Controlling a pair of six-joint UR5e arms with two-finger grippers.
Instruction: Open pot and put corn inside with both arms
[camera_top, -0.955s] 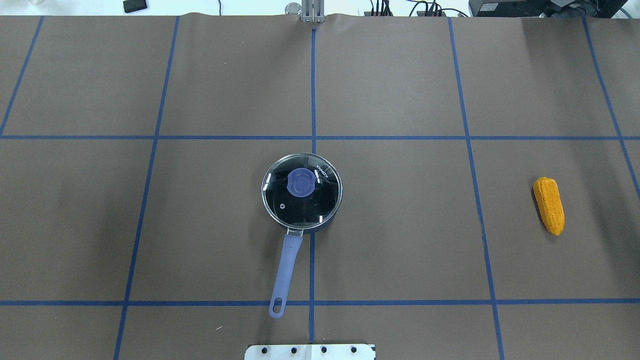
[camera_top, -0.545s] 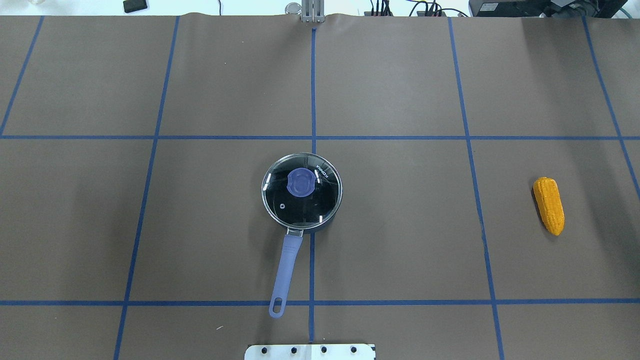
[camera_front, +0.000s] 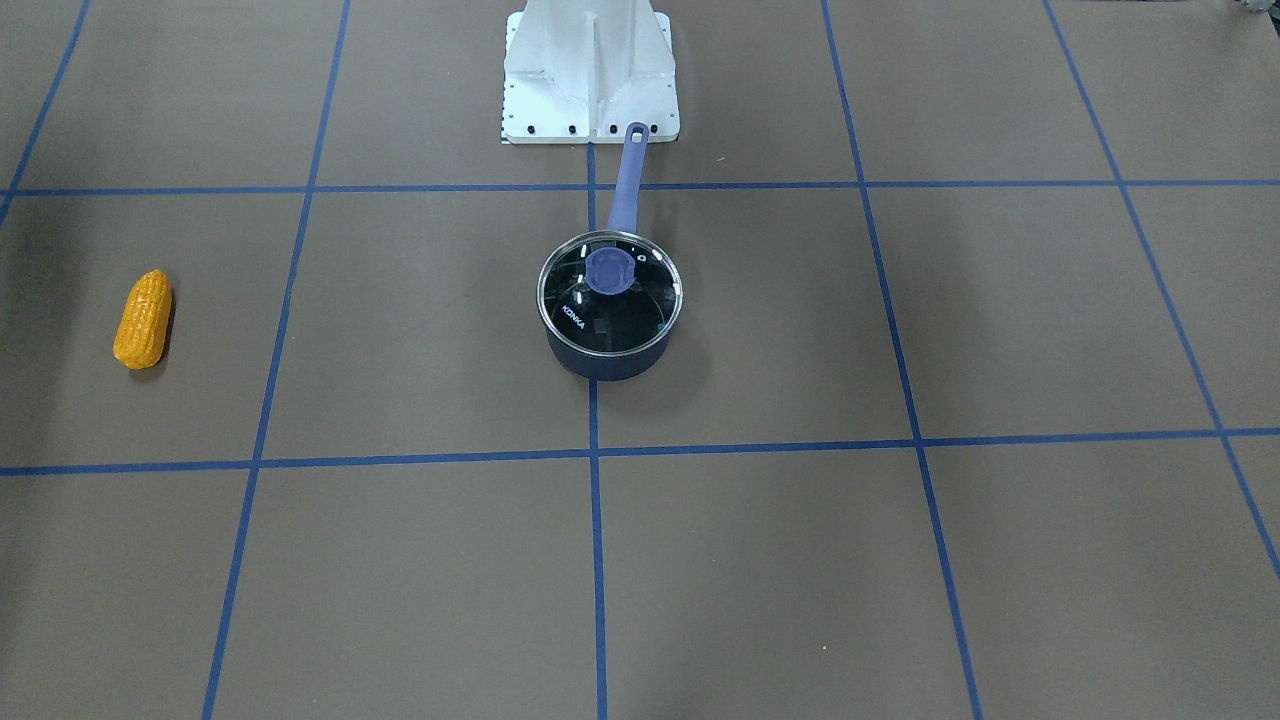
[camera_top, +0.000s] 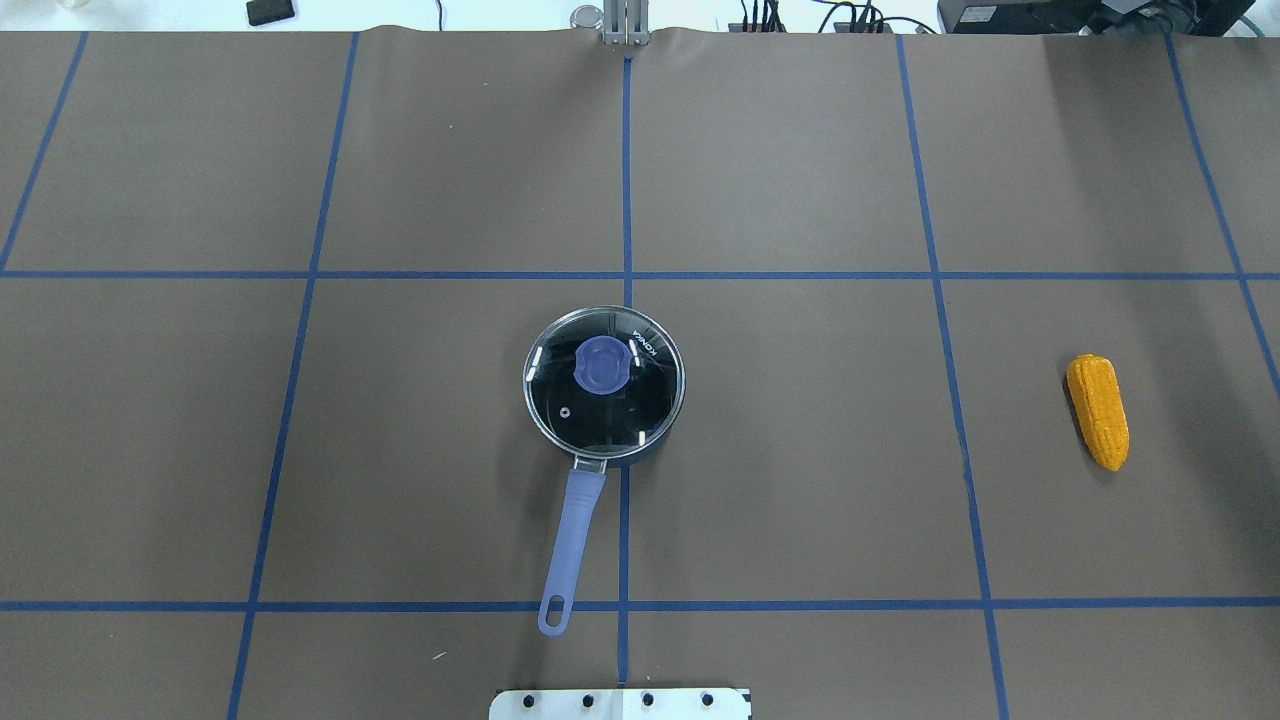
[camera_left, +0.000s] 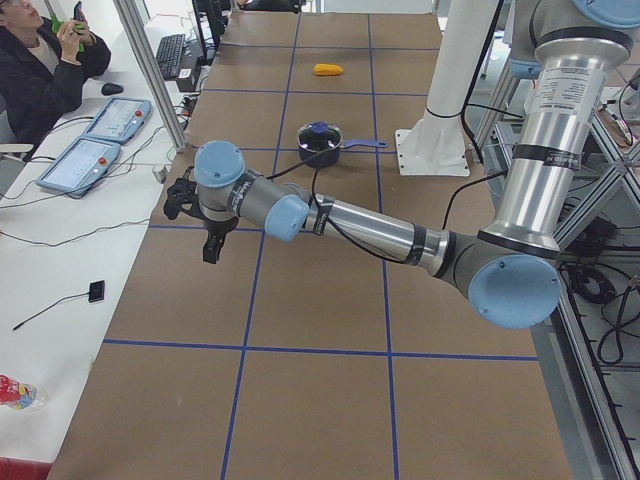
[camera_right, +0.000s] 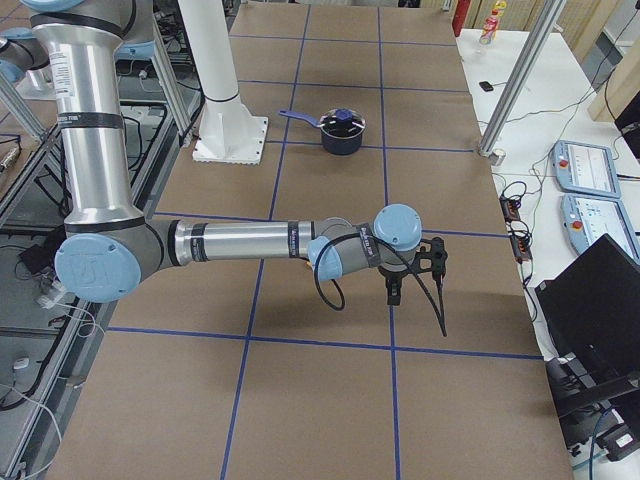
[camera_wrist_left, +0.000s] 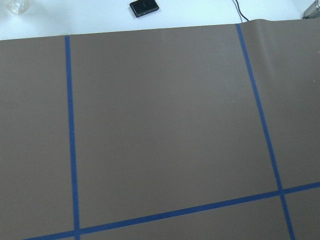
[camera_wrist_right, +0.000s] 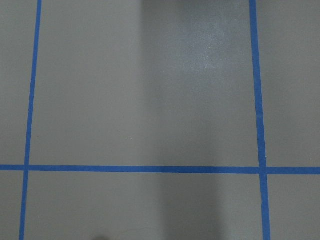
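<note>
The pot (camera_top: 604, 385) stands at the table's middle with its glass lid on and the blue knob (camera_top: 604, 365) on top. Its lavender handle (camera_top: 568, 545) points toward the robot base. It also shows in the front view (camera_front: 610, 305). The corn (camera_top: 1097, 411) lies on the mat far right of the pot, and at the left of the front view (camera_front: 142, 318). The left gripper (camera_left: 205, 245) hangs over the table's left end, far from the pot. The right gripper (camera_right: 415, 275) hangs over the right end. Both are open.
The brown mat carries a blue tape grid. The white robot base plate (camera_top: 620, 703) sits at the near edge behind the pot handle. A small black device (camera_wrist_left: 145, 6) lies beyond the mat's far edge. An operator (camera_left: 40, 70) and control pendants (camera_right: 585, 165) are beside the table.
</note>
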